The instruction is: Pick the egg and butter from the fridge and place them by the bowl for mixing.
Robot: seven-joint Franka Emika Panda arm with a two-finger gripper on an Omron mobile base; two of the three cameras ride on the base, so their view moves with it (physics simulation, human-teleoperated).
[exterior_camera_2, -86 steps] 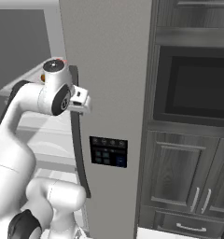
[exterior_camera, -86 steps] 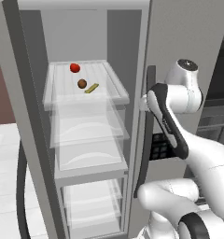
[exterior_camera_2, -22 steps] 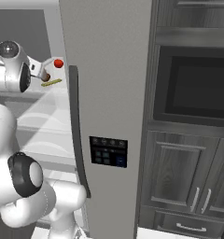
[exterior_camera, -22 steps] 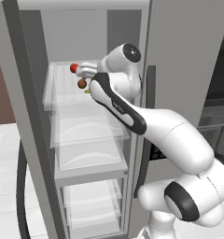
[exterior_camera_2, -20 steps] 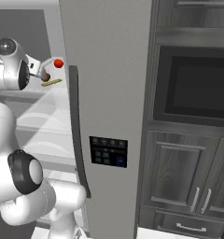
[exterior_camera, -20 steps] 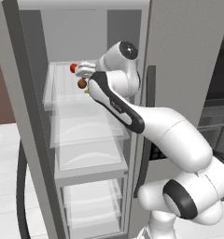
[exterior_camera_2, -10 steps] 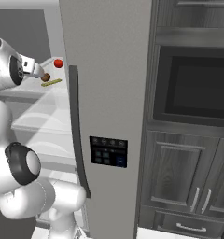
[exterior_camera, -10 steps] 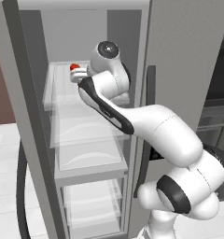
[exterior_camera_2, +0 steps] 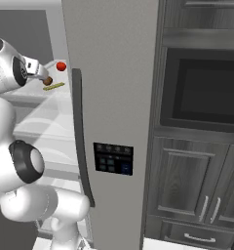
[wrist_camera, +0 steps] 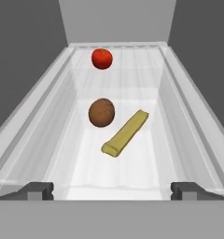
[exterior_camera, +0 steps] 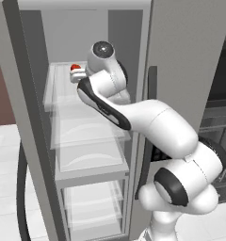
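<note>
1. We see the gripper (wrist_camera: 112, 189) at the mouth of the fridge's (exterior_camera_2: 114, 73) top translucent shelf (wrist_camera: 48, 116), fingers (wrist_camera: 37, 189) spread wide, nothing between them.
2. Ahead of the gripper and slightly left of its centreline: the egg (wrist_camera: 101, 112), lying on the shelf floor, clear of both fingertips.
3. Just right of the egg, close but apart: the butter (wrist_camera: 125, 133), lying diagonally, near end pointing toward the gripper, far end angled right.
4. Further back, beyond the egg, near the rear wall: the red ball (wrist_camera: 101, 58).
5. From the right base view, we see the hand just left of the egg (exterior_camera_2: 48, 80) and butter (exterior_camera_2: 53, 87), red ball (exterior_camera_2: 61, 66) beyond them.
6. Right of the shelf: fridge's dark handle (exterior_camera_2: 81, 136), button panel (exterior_camera_2: 113, 158) lower down.
</note>
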